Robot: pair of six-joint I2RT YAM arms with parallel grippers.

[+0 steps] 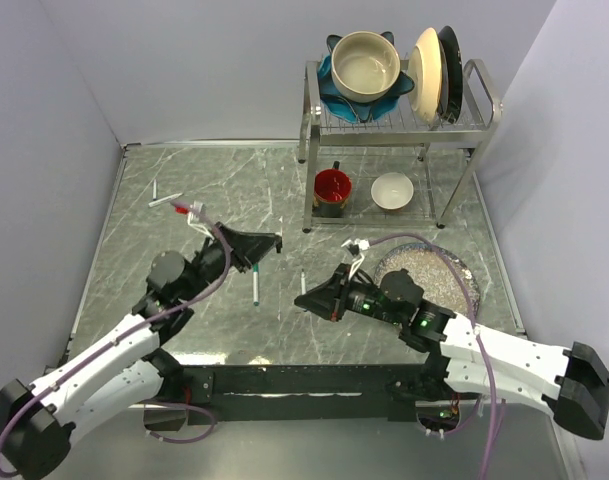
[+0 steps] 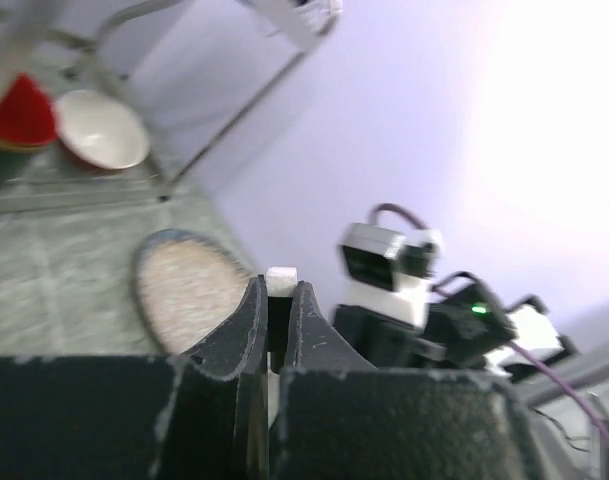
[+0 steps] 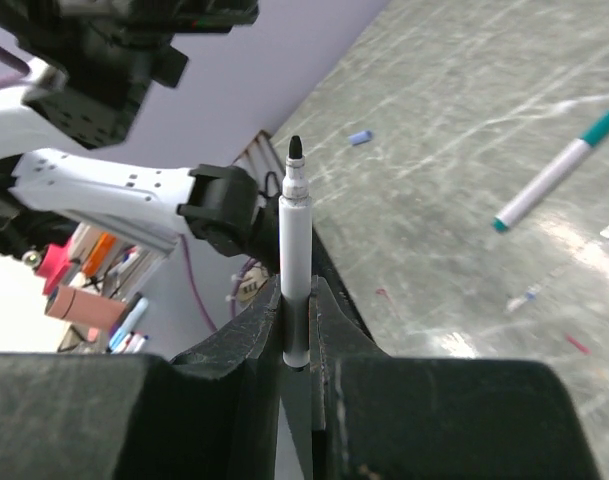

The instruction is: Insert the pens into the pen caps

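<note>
Right gripper (image 3: 296,296) clenches an uncapped black-tipped pen (image 3: 294,235), upright between its fingers. Left gripper (image 2: 280,300) pinches a white-ended piece (image 2: 281,276), pen or cap unclear. Beyond, a teal-capped pen (image 3: 554,172) lies on the table (image 3: 464,90); farther, a blue cap (image 3: 359,137).

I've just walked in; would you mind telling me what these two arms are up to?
The right gripper is shut on an uncapped pen, black tip pointing outward. The left gripper pinches a small white-ended piece; cap or pen, I cannot tell. The two face each other over the table, not yet joined. A teal-capped pen and a blue cap lie loose on the table.
</note>
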